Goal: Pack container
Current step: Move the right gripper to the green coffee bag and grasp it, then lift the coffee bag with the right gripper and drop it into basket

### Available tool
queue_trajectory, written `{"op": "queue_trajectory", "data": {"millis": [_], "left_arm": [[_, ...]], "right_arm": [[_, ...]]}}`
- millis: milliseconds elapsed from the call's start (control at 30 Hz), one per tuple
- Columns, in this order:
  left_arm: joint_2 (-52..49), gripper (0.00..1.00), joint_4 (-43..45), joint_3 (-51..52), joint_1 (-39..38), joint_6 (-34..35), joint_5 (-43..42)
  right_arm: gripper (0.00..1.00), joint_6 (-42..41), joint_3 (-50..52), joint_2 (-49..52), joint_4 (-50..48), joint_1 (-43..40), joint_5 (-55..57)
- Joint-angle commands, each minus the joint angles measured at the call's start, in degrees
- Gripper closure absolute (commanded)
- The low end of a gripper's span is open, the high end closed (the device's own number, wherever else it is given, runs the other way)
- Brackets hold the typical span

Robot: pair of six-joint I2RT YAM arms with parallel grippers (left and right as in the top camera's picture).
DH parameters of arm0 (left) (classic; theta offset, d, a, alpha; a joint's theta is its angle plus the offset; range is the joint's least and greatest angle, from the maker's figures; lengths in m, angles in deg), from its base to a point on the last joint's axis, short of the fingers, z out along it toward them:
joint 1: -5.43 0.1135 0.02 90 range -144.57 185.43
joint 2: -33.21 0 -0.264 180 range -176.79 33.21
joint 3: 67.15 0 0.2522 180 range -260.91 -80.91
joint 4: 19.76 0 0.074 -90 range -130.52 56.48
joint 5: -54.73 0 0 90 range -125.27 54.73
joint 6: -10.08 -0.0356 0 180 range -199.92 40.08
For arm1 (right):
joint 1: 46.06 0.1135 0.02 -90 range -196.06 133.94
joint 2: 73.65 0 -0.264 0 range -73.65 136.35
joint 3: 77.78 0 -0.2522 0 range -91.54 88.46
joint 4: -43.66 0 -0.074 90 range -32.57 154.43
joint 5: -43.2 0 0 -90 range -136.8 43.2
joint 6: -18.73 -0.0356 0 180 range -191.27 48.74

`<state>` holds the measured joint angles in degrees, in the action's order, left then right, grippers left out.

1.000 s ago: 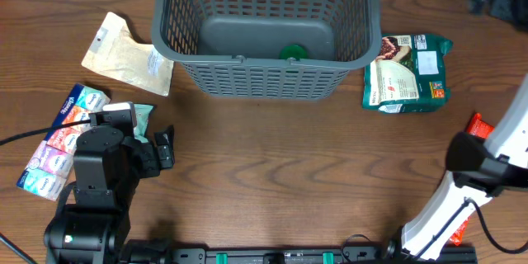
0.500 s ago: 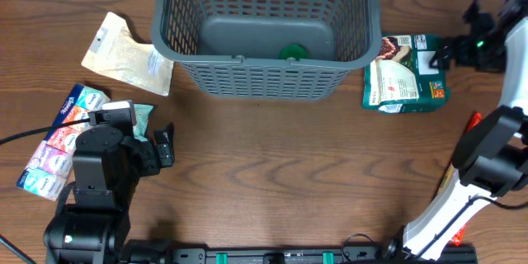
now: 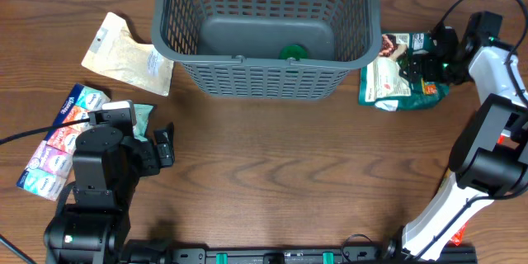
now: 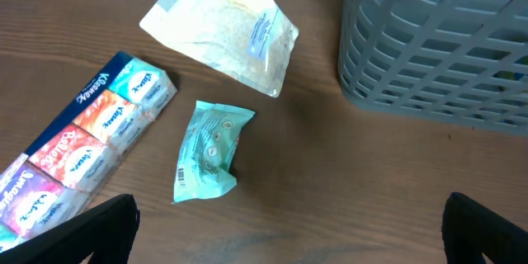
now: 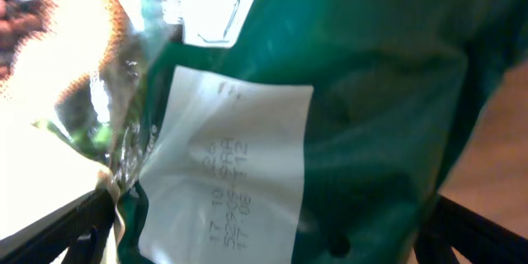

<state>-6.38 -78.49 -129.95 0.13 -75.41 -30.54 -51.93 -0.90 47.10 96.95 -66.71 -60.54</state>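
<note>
The dark grey slotted container (image 3: 247, 59) stands at the back centre, with a small green item (image 3: 292, 52) on its floor. Its corner shows in the left wrist view (image 4: 437, 41). A green packet (image 3: 388, 78) lies just right of the container. My right gripper (image 3: 422, 64) is low over it, open, with a finger on each side. The packet and its white label fill the right wrist view (image 5: 346, 91), between the fingers (image 5: 280, 243). My left gripper (image 3: 165, 147) is open and empty at the front left, close to a teal packet.
A teal packet (image 4: 210, 148), a multicoloured tissue pack (image 4: 74, 153) and a beige pouch (image 4: 227, 29) lie at the left, near the left arm. A red packet (image 3: 505, 138) lies partly hidden under the right arm at the right edge.
My right arm has swung in from the far right and come down over the green packet, which has shifted slightly left. The left arm has not moved.
</note>
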Motion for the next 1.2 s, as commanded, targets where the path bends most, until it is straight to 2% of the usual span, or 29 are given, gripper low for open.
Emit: {"op": "queue_trajectory", "data": {"millis": [0, 67, 233, 300, 433, 500, 533, 567, 867, 1167], "left_arm": [[0.0, 0.01, 0.1, -1.1, 0.3, 0.5, 0.4], [0.0, 0.01, 0.1, -1.1, 0.3, 0.5, 0.4], [0.0, 0.02, 0.1, -1.1, 0.3, 0.5, 0.4], [0.0, 0.01, 0.1, -1.1, 0.3, 0.5, 0.4], [0.0, 0.01, 0.1, -1.1, 0.3, 0.5, 0.4], [0.0, 0.01, 0.1, -1.1, 0.3, 0.5, 0.4], [0.0, 0.02, 0.1, -1.1, 0.3, 0.5, 0.4], [0.0, 0.01, 0.1, -1.1, 0.3, 0.5, 0.4], [0.0, 0.01, 0.1, -1.1, 0.3, 0.5, 0.4], [0.0, 0.01, 0.1, -1.1, 0.3, 0.5, 0.4]], "right_arm": [[0.01, -4.5, 6.3, 1.8, -5.0, 1.3, 2.3], [0.01, -6.3, 8.9, 2.2, -7.8, 1.3, 2.3], [0.13, -8.2, 14.1, 2.3, -11.3, 1.3, 2.3], [0.21, -8.2, 14.8, 2.3, -11.7, 1.3, 2.4], [0.48, -8.2, 15.2, 2.3, -11.5, 1.2, 2.3], [0.69, -8.2, 15.2, 2.3, -11.3, 1.2, 2.3], [0.86, -8.2, 15.2, 2.3, -11.3, 1.2, 2.3], [0.98, -8.2, 15.2, 2.3, -11.2, 1.2, 2.3], [0.99, -10.0, 12.9, 0.0, -6.3, 1.3, 2.3], [0.99, -12.7, 6.8, -14.5, -4.0, 1.3, 4.5]]}}
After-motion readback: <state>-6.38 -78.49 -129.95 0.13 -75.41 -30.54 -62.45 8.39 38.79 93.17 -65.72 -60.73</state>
